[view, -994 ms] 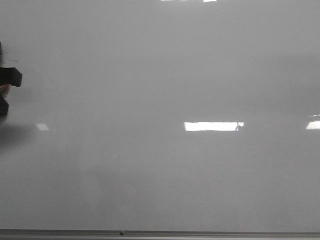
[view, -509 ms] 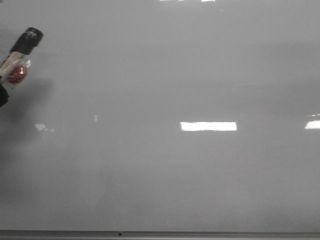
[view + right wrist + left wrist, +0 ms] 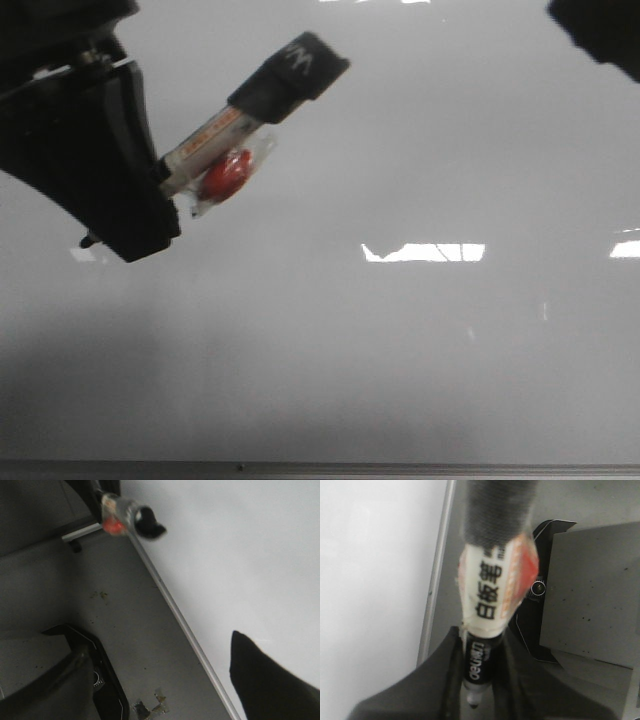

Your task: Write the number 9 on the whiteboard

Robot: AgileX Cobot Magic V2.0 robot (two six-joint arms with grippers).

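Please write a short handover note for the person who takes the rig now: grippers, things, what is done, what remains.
Left gripper: shut on the marker, raised in front of the whiteboard, black cap end pointing up and to the right.
Right gripper: only a dark part at the front view's top right corner; state cannot be told.
Done: marker is picked up. Whether the black cap is still on is unclear.
Left: no 9 is on the board; nothing is written yet. Bring the tip to the board and draw it.

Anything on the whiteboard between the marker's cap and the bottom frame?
No. In the front view, the whiteboard between the marker and the bottom frame is bare except light reflections.
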